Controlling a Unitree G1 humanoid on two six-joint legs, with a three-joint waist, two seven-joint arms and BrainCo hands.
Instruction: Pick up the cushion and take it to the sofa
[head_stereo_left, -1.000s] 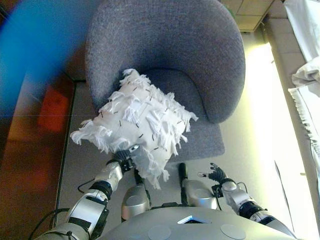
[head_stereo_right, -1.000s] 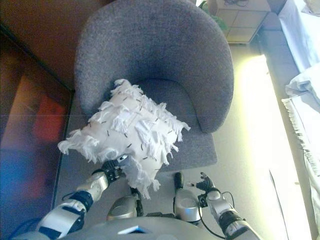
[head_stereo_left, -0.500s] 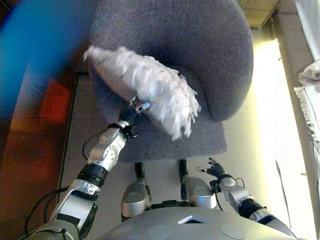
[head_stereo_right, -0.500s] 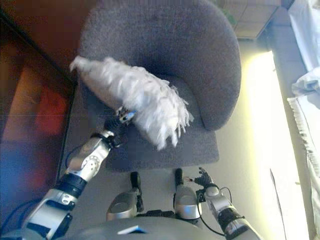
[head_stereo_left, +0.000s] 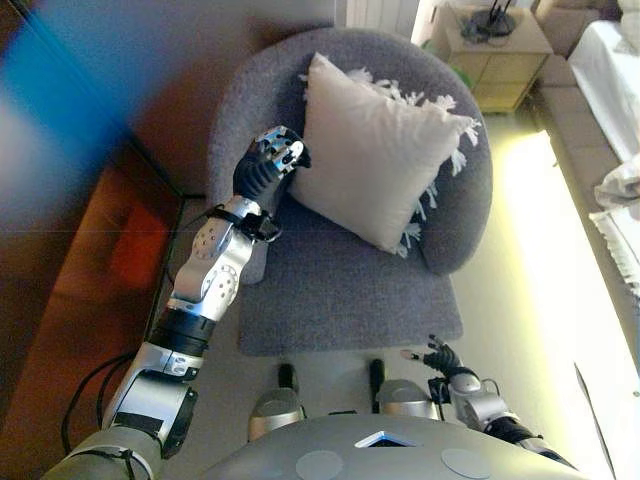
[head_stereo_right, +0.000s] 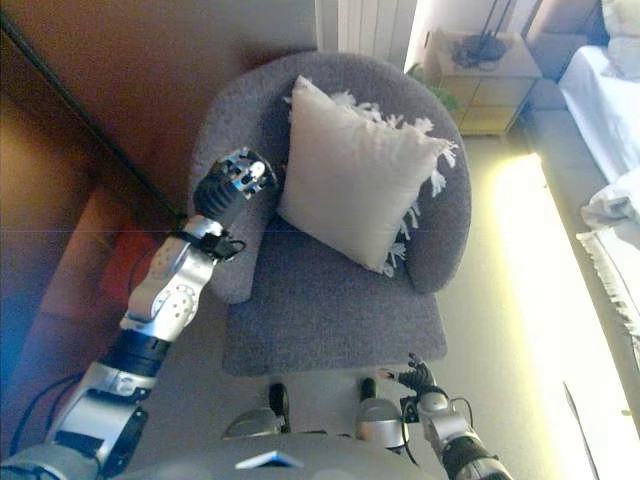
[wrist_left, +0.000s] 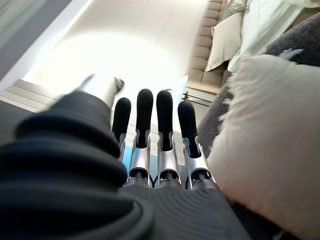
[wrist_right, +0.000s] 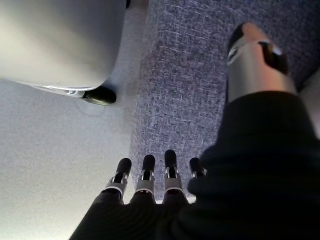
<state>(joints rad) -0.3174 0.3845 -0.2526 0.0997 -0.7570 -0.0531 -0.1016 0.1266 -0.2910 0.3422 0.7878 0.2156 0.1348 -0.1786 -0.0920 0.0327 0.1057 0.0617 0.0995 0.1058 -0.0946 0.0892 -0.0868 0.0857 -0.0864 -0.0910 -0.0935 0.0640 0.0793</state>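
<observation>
Cushion (head_stereo_left: 375, 150): white, fringed, propped upright against the backrest of the grey sofa chair (head_stereo_left: 345, 285) | Left hand (head_stereo_left: 268, 165): raised just beside the cushion's edge, fingers partly curled, holding nothing; contact seems absent but is hard to judge | Right hand (head_stereo_left: 436, 357): low by the seat's front, fingers relaxed, empty

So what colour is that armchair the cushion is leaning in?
Grey woven fabric armchair; the right eye view shows it best.

Pale grey carpeted floor (head_stereo_right: 520, 300) with a sunlit strip, brown wall (head_stereo_right: 170, 70), light wooden bedside cabinet (head_stereo_right: 480, 80), white radiator (head_stereo_right: 365, 25), white bedding (head_stereo_right: 610, 110) at right.
</observation>
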